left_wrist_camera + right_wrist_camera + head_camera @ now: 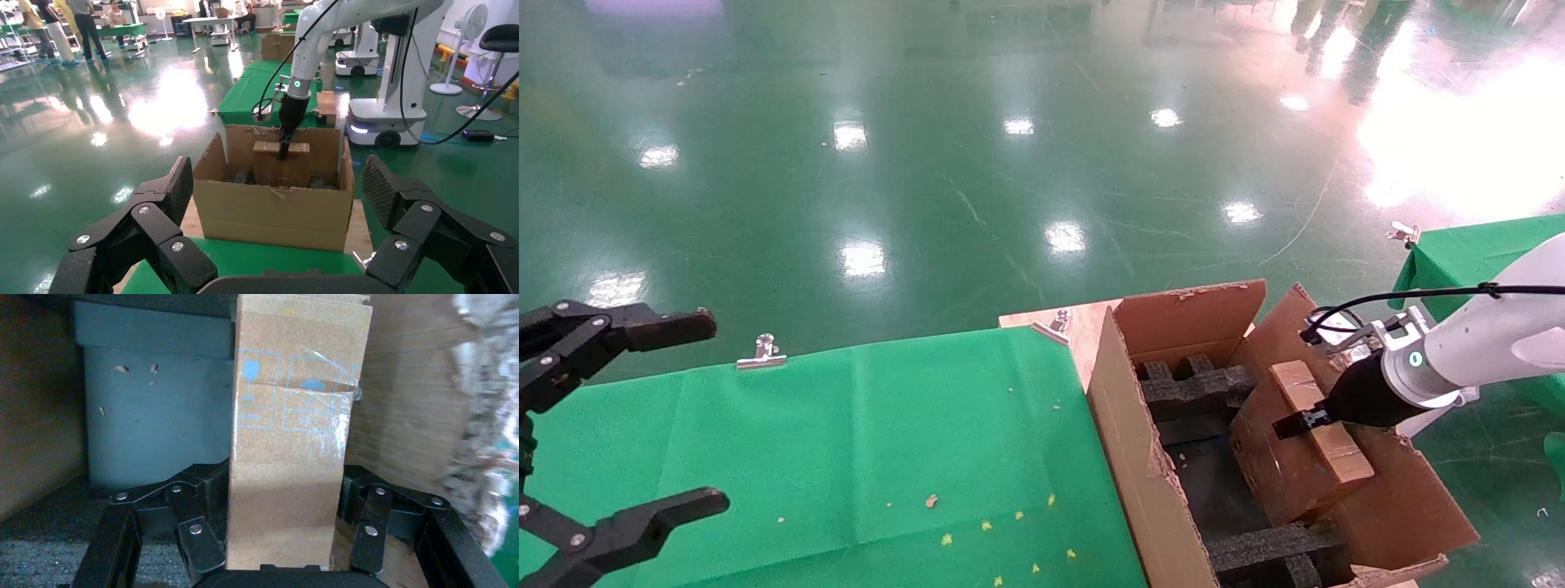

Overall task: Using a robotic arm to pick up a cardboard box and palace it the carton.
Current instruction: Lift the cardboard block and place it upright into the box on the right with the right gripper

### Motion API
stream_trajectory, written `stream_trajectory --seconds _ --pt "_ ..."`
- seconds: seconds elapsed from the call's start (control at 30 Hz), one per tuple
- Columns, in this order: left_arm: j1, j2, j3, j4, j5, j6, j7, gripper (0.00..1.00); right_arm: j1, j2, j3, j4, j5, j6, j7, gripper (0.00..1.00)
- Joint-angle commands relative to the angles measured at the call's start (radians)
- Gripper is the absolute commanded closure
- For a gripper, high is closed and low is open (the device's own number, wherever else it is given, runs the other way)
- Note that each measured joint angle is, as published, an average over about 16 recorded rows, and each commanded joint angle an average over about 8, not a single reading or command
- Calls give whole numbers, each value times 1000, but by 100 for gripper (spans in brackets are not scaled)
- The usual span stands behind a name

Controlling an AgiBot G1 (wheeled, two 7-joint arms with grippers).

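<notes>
one right gripper (1299, 425) finger hidden behind cardboard box (1324, 431) in head view; right wrist view cuts finger bases off at bottom edge. box's lower half sunk inside carton (1140, 457), so can't tell what it rests on. carton's near corner cut off by head view's bottom edge. black foam inserts (1193, 388) only partly visible, rest covered by box and carton walls. left gripper (641, 420) cropped at frame's left edge, arm out of sight. yellowish crumbs (989, 527) on green cloth (846, 441) too small to identify.
</notes>
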Motion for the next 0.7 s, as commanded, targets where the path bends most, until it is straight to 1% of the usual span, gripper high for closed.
stream_trajectory --seconds 0.03,0.63,0.67,0.7 --pt "0 0 0 0 0 0 0 0 -13 -10 5 -19 8 -4 -12 100" --pt "0 0 0 0 0 0 0 0 -97 -84 29 -171 47 -44 -80 100" --pt "0 0 0 0 0 0 0 0 -99 -86 30 -177 48 -47 -83 97" --pt "0 0 0 0 0 0 0 0 -100 -88 31 -182 50 -49 -85 87"
